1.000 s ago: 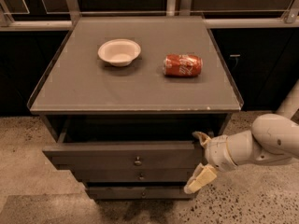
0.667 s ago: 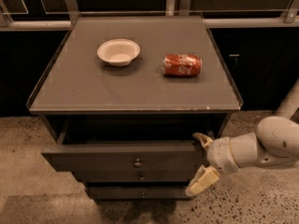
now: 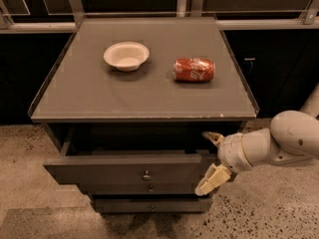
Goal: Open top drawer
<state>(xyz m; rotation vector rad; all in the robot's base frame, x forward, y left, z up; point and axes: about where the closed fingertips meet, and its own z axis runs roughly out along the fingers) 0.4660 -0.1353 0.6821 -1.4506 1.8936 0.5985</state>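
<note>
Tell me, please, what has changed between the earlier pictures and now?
Very little. The end effector, open at the right end of the top drawer, seems to have edged slightly upward; nothing was grasped or released. The drawer stays pulled out, and the bowl and can have not moved.
</note>
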